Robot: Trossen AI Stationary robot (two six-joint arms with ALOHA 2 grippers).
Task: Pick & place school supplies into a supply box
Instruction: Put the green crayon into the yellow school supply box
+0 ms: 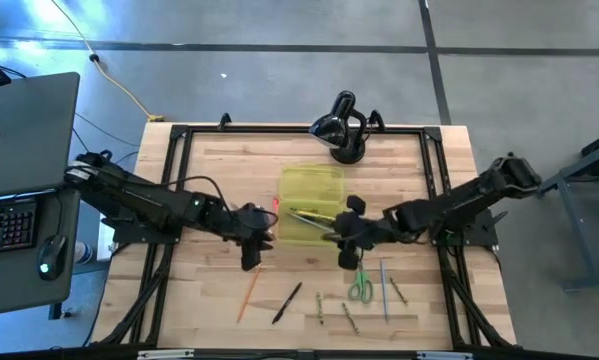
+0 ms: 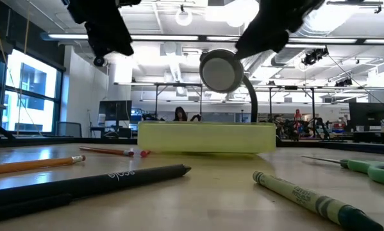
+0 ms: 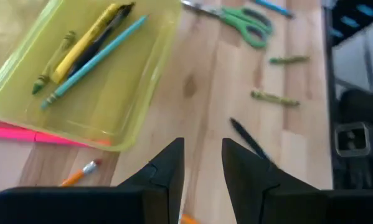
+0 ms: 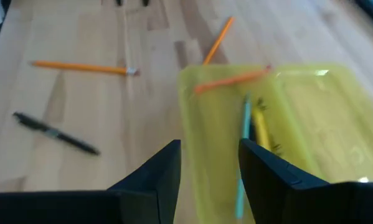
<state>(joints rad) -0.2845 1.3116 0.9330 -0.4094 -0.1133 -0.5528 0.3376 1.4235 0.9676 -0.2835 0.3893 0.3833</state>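
The yellow-green supply box (image 1: pixel 312 205) lies mid-table and holds a teal pencil (image 3: pixel 93 59), a yellow marker (image 3: pixel 86 38), a black pen and a green crayon (image 3: pixel 49 68). My left gripper (image 3: pixel 203 168) hovers open over bare wood just off the box's left near corner (image 1: pixel 251 250). My right gripper (image 4: pixel 209 162) hovers open at the box's right near corner (image 1: pixel 347 240), holding nothing. On the table lie green-handled scissors (image 1: pixel 360 287), a blue pen (image 1: pixel 384 285), a black pen (image 1: pixel 287 302), an orange pencil (image 1: pixel 249 293) and several crayons (image 1: pixel 350 318). A pink marker (image 3: pixel 24 132) lies against the box's left wall.
A black domed device on a stalk (image 1: pixel 341 128) stands at the far edge behind the box. A dark frame (image 1: pixel 179 135) runs around the tabletop. A second orange pencil (image 3: pixel 80 174) lies near the pink marker. A laptop and keyboard (image 1: pixel 19 150) sit off the table's left side.
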